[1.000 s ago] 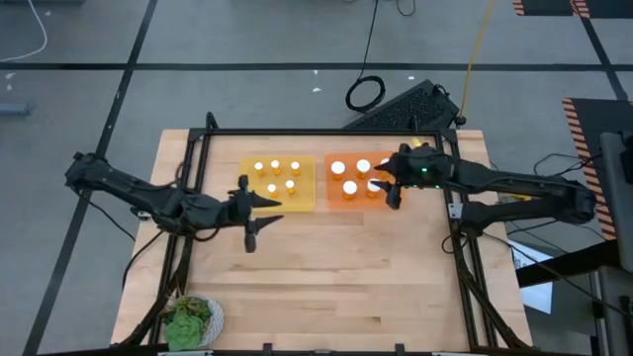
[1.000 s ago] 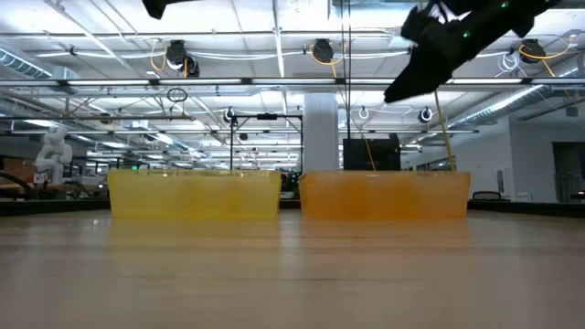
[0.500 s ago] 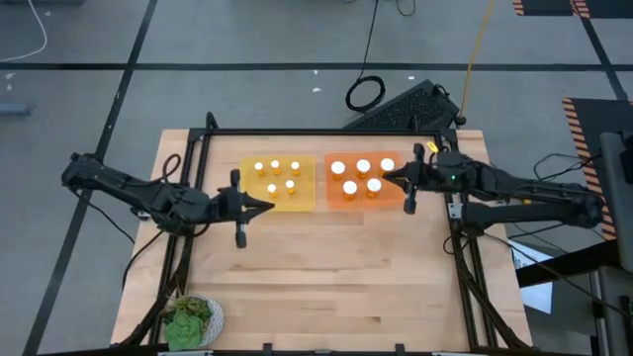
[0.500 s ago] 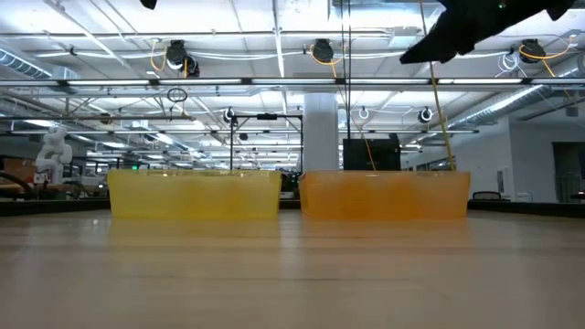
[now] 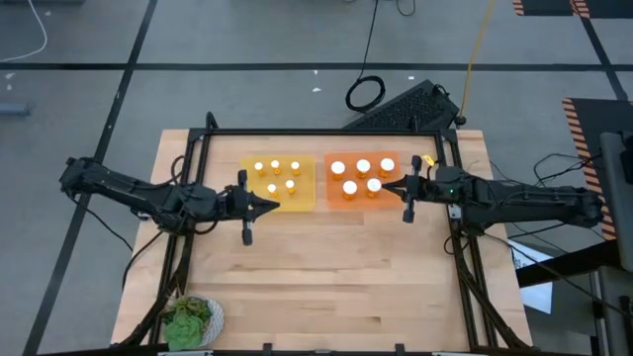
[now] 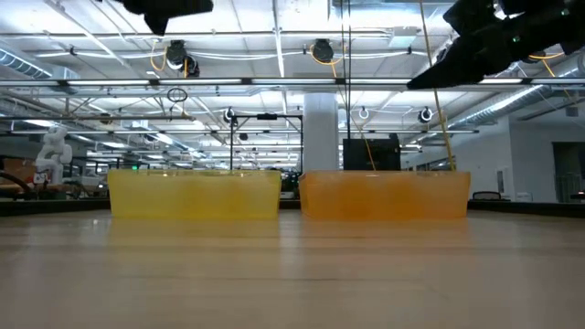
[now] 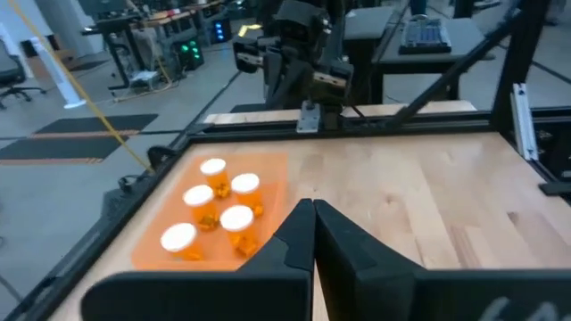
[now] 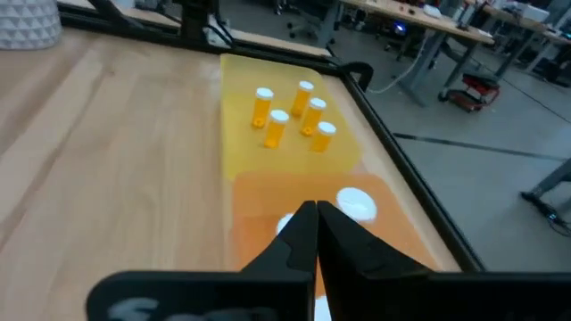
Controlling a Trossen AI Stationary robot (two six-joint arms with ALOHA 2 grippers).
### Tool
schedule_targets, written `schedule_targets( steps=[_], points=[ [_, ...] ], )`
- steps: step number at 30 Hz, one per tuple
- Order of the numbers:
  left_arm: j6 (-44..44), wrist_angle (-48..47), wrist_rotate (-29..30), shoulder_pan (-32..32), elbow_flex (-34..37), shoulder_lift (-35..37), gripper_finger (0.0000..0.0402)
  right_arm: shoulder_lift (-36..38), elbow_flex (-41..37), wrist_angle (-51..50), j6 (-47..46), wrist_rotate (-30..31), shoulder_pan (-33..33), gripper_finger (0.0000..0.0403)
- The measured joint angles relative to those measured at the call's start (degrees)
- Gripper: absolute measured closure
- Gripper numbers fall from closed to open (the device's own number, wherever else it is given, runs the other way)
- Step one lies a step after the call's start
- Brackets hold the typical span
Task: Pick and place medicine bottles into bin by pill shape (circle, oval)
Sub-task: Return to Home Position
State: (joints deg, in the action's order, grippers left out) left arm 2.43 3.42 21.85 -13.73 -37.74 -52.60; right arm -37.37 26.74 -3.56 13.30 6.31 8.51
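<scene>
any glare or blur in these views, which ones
High view: white caps in the orange bin blow out to bright dots. Low view: ceiling lights glare, bin walls look hazy. Right wrist view: the right gripper is soft, as is the left gripper in the left wrist view.

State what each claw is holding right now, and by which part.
Nothing is held. The left claw and right claw are both shut and empty, raised beside the bins.

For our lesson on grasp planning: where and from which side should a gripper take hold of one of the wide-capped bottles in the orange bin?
Grip the wide white cap or the neck just under it, coming straight down from above. The bottles stand upright, caps up, and the orange bin walls and neighbouring bottles probably block a sideways approach. Fingers should straddle the round cap across its width.
</scene>
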Motion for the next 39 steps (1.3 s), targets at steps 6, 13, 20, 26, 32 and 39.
schedule_targets(
  steps=[6, 13, 20, 26, 32, 39],
  points=[
    [-1.0, 5.4, -1.0, 0.6, 6.2, 0.2, 0.0394, 0.9, -6.0, 7.5, -1.6, -2.2, 0.0, 0.0402],
    [-1.4, 12.9, -1.0, 1.0, 12.8, 0.2, 0.0394, 1.1, -12.7, 16.4, 0.8, -6.7, -0.1, 0.0403],
    [-1.4, 16.3, -1.0, 2.9, 17.1, 0.8, 0.0397, 1.7, -19.0, 22.9, 2.5, -11.1, -0.9, 0.0403],
    [-1.2, 17.9, -3.9, 6.8, 19.6, 4.0, 0.0392, 3.7, -23.3, 27.2, 0.2, -11.0, -2.5, 0.0403],
    [-2.7, 17.9, -10.1, 8.6, 21.6, 8.1, 0.0395, 7.0, -23.9, 24.8, -0.6, -11.1, -4.1, 0.0403],
    [-3.1, 17.8, -10.3, 8.6, 25.4, 12.5, 0.0398, 10.9, -24.0, 21.7, -1.1, -11.1, -5.3, 0.0403]
  ],
)
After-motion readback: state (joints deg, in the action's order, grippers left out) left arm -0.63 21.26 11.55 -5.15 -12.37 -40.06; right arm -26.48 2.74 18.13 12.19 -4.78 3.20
